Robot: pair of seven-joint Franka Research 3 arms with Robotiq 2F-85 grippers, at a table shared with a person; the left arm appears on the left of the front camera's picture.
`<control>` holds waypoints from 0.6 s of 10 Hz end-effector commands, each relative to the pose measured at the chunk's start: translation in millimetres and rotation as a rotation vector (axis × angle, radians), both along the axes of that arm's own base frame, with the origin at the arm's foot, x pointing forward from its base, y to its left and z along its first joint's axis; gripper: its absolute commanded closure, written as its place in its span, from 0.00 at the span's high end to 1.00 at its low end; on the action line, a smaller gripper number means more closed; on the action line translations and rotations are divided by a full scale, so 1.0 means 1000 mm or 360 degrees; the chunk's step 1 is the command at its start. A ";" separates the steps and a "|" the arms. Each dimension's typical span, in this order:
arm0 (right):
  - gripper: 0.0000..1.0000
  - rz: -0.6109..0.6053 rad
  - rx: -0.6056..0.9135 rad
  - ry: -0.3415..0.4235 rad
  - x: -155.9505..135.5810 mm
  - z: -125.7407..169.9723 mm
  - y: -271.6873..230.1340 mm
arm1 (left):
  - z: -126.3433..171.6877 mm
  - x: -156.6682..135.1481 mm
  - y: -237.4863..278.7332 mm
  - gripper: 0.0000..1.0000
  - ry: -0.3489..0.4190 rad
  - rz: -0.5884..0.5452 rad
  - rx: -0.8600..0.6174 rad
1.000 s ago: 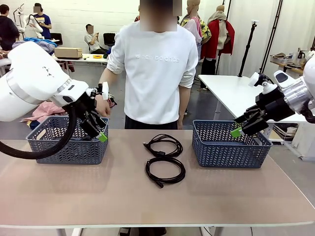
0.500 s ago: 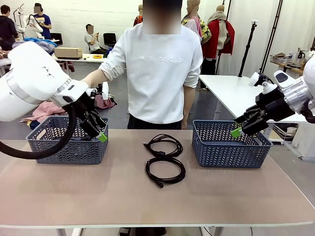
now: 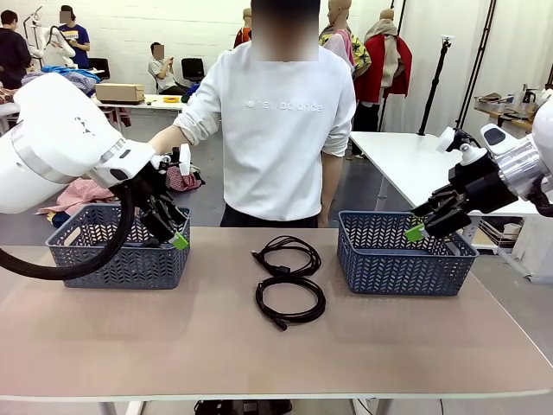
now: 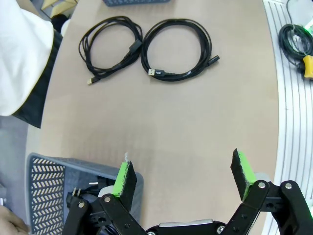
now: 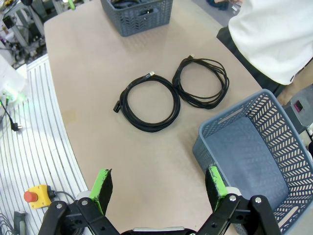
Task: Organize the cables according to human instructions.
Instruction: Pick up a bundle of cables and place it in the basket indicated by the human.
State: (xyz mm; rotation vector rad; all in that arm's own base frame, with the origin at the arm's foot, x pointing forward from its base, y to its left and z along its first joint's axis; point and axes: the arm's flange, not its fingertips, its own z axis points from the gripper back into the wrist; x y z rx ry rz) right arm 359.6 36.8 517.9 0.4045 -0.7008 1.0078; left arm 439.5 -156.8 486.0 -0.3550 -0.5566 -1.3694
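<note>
Two cables lie coiled side by side at the table's middle. The far coil is nearer the person, and the near coil is nearer me. My left gripper hangs open at the front right corner of the left basket, nothing between its green pads. A black plug shows inside that basket. My right gripper is open above the right basket, holding nothing.
The person stands at the far edge between the baskets, one forearm reaching out behind my left wrist. The left arm's thick black hose loops in front of the left basket. Bare tabletop spreads in front of the coils.
The person's arm has lifted from beside the left basket and stretched out behind my left wrist. Both grippers and both coils have stayed where they were.
</note>
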 end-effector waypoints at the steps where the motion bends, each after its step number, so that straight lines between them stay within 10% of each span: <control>1: 1.00 0.0038 0.0044 -0.0026 0.003 0.000 0.000 | 0.001 0.001 0.002 1.00 0.0004 0.0015 -0.0003; 6: 1.00 0.0038 0.0044 -0.0026 0.003 0.000 0.000 | 0.001 0.001 0.002 1.00 0.0004 0.0015 -0.0003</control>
